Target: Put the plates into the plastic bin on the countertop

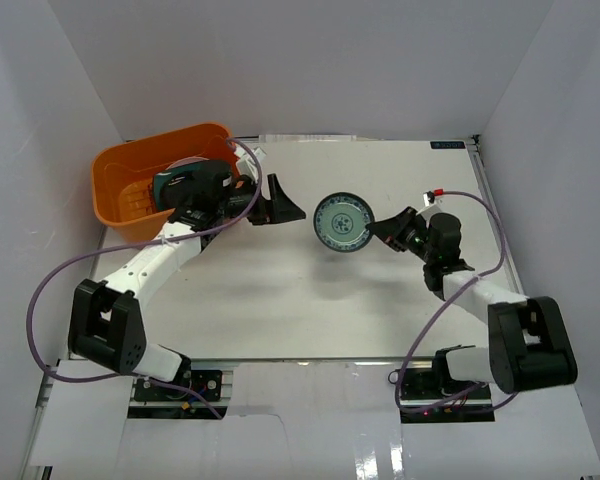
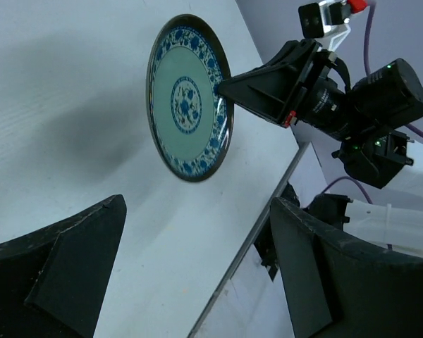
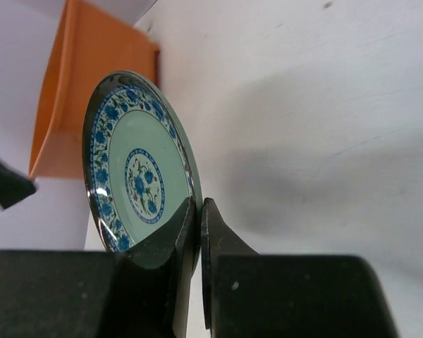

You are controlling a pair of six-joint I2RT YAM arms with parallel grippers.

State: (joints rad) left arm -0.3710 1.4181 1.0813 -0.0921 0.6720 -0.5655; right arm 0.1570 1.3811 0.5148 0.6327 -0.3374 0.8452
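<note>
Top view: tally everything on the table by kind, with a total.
plate: 1
bin: 1, its contents partly hidden by the left arm
Grippers: 2, left gripper and right gripper
Total: 4

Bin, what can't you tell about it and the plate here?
- Inside of the bin: overhead, the left arm covers part of it.
- Underside of the plate: turned away in every view.
- Right wrist view: the bin is cut by the top edge.
</note>
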